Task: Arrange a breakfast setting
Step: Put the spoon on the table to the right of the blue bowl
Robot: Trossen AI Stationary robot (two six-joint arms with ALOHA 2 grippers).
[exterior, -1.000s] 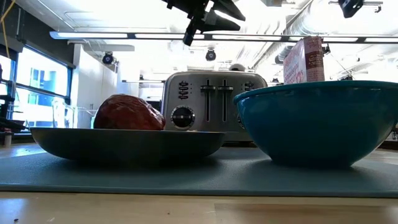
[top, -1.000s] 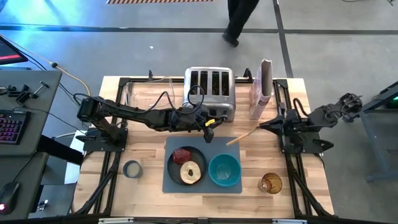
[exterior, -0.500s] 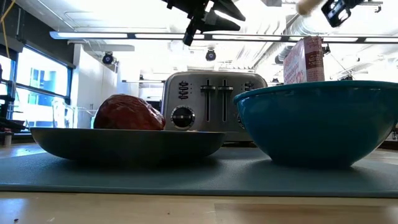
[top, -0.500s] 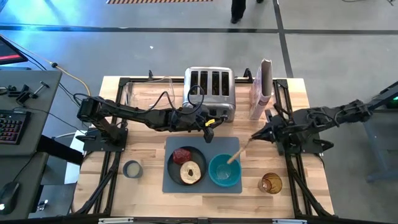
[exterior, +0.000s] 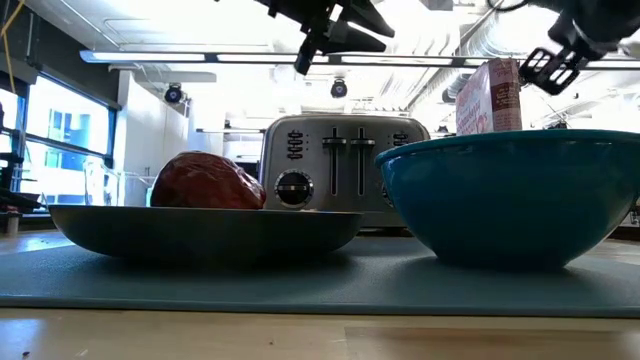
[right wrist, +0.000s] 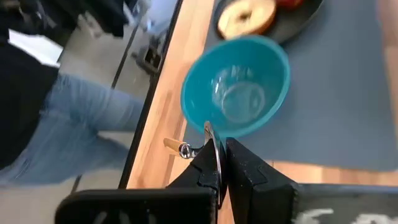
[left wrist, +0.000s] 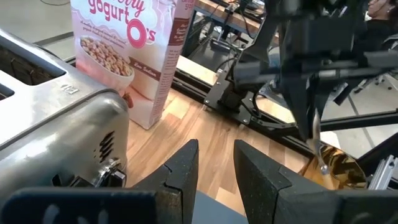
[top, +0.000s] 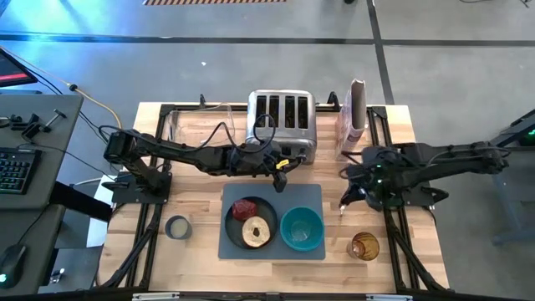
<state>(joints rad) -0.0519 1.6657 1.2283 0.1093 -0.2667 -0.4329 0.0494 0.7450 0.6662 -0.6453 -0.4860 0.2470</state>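
A grey mat [top: 272,194] lies at the table's near middle. On it stand a dark plate [top: 234,227] with a dark-red lump [top: 245,208] and a tan ring [top: 257,232], and beside the plate a teal bowl [top: 302,229]. My right gripper [top: 345,197] hovers just off the mat's right edge, shut on the wooden-handled spoon [top: 343,204]. My left gripper [top: 280,178] hangs above the mat's far edge, in front of the toaster. Its fingers [left wrist: 183,171] stand a little apart with nothing between them. My right gripper pinches a thin metal part of the spoon [right wrist: 213,146] between its two fingers, which slant downward. A bit of the wooden handle [right wrist: 170,144] sticks out to one side. The spoon [left wrist: 318,146] hangs below the fingers, clear of the table.
A chrome toaster [top: 282,125] and a tall pink-and-white cereal box [top: 353,121] stand at the far edge. An amber glass [top: 364,246] sits near the right front, a small grey round thing [top: 178,227] at the left front. A person in jeans [right wrist: 68,130] stands beside the table.
My right gripper has swung toward the table's near edge, sunk and tipped downward, staying shut on the spoon. The spoon pointed left, its free end over the bowl half a second ago. It now hangs down beside the mat's right edge.
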